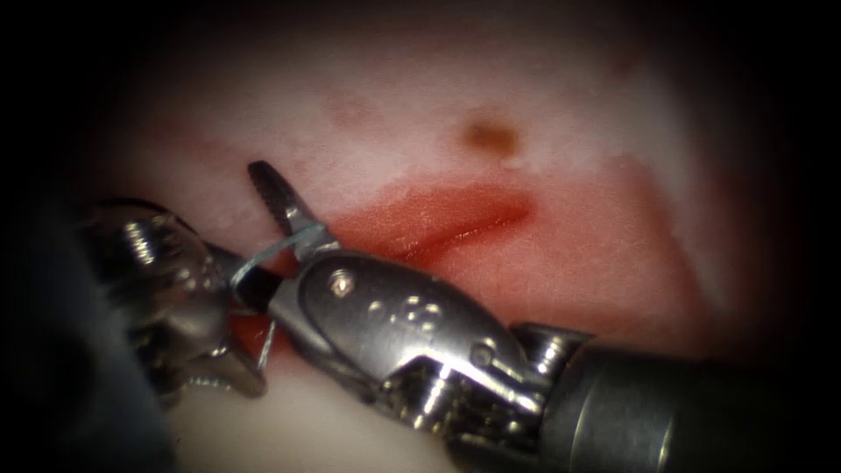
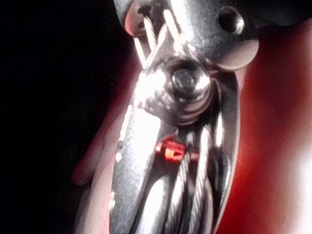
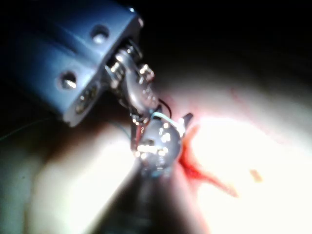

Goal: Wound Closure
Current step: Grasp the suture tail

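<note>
The cut runs as a red, wet slit across the pale tissue. My right tool comes in from the lower right to the cut's left end. It is open: one serrated jaw points up and the other lies dark below it. A pale thread curves across the base of the upper jaw, running towards my left tool, which sits just left of the cut. A second strand hangs between the two tools. In the right wrist view my right tool meets the left tool's wrist over the thread.
A small brown spot marks the tissue above the cut. Red fluid pools along the cut. The left arm's blue housing stands close over the working spot. The left wrist view gives the tool's metal hinge and cables against red tissue.
</note>
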`<move>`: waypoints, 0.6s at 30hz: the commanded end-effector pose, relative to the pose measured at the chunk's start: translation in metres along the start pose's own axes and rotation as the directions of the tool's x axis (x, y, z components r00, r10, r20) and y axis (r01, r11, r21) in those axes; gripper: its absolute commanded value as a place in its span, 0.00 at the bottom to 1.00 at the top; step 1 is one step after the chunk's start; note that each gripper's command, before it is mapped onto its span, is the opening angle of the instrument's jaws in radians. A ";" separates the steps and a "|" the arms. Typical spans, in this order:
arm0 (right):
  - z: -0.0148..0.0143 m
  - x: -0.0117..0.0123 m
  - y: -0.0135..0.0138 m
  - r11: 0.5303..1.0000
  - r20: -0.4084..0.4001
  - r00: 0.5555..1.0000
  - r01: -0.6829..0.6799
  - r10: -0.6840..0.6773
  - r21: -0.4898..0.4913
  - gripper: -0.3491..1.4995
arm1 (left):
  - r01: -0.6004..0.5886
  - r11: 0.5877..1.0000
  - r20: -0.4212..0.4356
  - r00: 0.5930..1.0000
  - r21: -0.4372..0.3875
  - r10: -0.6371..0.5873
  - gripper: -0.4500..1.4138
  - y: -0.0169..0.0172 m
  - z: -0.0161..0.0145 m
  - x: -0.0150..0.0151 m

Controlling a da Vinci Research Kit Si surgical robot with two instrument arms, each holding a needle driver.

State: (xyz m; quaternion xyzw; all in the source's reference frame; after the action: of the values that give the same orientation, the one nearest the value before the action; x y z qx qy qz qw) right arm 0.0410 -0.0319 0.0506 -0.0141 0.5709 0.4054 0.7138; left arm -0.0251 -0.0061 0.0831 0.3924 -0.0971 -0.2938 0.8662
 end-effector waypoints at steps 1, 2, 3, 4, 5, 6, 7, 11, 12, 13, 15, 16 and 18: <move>0.0016 0.0009 -0.0009 1.000 -0.007 1.000 -0.002 0.002 0.002 0.62 | -0.002 1.000 0.006 1.000 -0.003 0.002 0.00 0.0003 -0.0008 -0.0009; 0.0018 0.0009 -0.0011 1.000 -0.006 1.000 -0.003 0.003 0.003 0.55 | -0.002 1.000 0.006 1.000 -0.003 0.002 0.00 0.0003 -0.0008 -0.0009; 0.0018 0.0009 -0.0012 1.000 -0.008 1.000 -0.003 0.003 0.008 0.40 | -0.002 1.000 0.005 1.000 -0.003 0.002 0.00 0.0003 -0.0008 -0.0009; 0.0018 0.0009 -0.0013 1.000 -0.007 1.000 -0.003 0.003 0.021 0.25 | -0.003 1.000 0.005 1.000 -0.003 0.003 0.00 0.0002 -0.0008 -0.0009; 0.0018 0.0010 -0.0013 0.999 -0.006 1.000 -0.004 0.004 0.042 0.16 | -0.003 1.000 0.005 1.000 -0.003 0.003 0.00 0.0002 -0.0008 -0.0009; 0.0017 0.0010 -0.0013 0.999 -0.008 1.000 -0.005 0.006 0.053 0.26 | -0.003 1.000 0.005 1.000 -0.003 0.003 0.00 0.0003 -0.0007 -0.0009; 0.0016 0.0012 -0.0013 0.998 -0.010 1.000 -0.007 0.007 0.059 0.35 | -0.004 1.000 0.002 1.000 -0.002 0.004 0.00 0.0003 -0.0007 -0.0009; -0.0003 0.0023 -0.0002 0.997 -0.015 1.000 -0.020 0.021 0.073 0.22 | -0.002 1.000 -0.002 1.000 -0.007 0.002 0.00 0.0001 -0.0003 -0.0009; -0.0003 0.0023 -0.0002 0.997 -0.015 1.000 -0.020 0.021 0.073 0.22 | -0.002 1.000 -0.002 1.000 -0.007 0.002 0.00 0.0001 -0.0003 -0.0009; -0.0008 0.0024 0.0001 0.998 -0.015 1.000 -0.021 0.022 0.067 0.21 | 0.000 1.000 -0.001 1.000 -0.008 0.000 0.00 -0.0001 -0.0002 -0.0011; -0.0018 0.0024 0.0009 0.998 -0.017 1.000 -0.020 0.022 0.064 0.20 | 0.013 1.000 0.001 1.000 -0.008 -0.013 0.00 -0.0008 0.0000 -0.0016; -0.0018 0.0024 0.0009 0.998 -0.017 1.000 -0.020 0.022 0.064 0.20 | 0.013 1.000 0.001 1.000 -0.008 -0.013 0.00 -0.0008 0.0000 -0.0016; -0.0021 0.0020 0.0011 0.997 -0.018 1.000 -0.016 0.017 0.071 0.26 | 0.012 1.000 0.003 1.000 -0.007 -0.012 0.00 -0.0013 0.0001 -0.0020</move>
State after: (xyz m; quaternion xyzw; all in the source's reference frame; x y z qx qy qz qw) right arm 0.0376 -0.0317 0.0490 0.0129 0.5898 0.3910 0.7065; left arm -0.0273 -0.0067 0.0826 0.3925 -0.0928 -0.3007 0.8642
